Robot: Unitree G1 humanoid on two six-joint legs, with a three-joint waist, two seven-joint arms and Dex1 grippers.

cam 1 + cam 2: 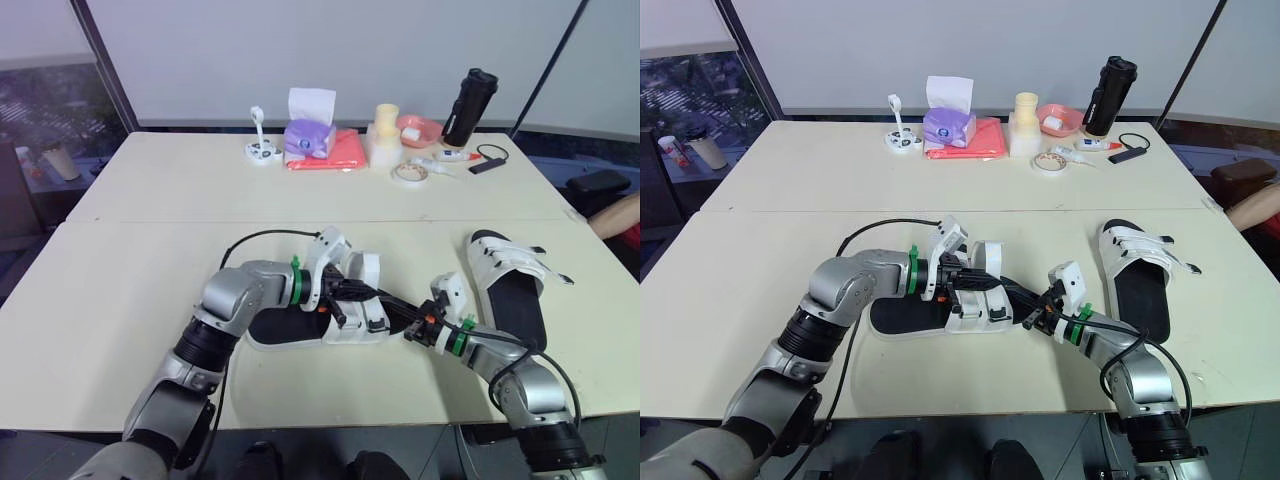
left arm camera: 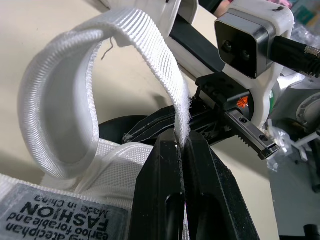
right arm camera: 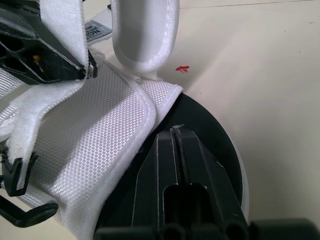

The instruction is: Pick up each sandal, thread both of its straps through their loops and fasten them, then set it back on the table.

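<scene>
The nearer sandal (image 1: 283,328) lies on the worktop (image 1: 115,285), the left gripper (image 2: 180,146) with jaws clamped on 1 white strap (image 2: 145,35), apparently lifting it clear for threading, while the right gripper (image 3: 175,134), jaws together, rests on the black insole (image 3: 216,134), probably steadying the shoe.

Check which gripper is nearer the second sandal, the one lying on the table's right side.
Right. The right gripper sits at the worked sandal's right end, closest to the second sandal. The left gripper is farther left, shut on a strap.
</scene>
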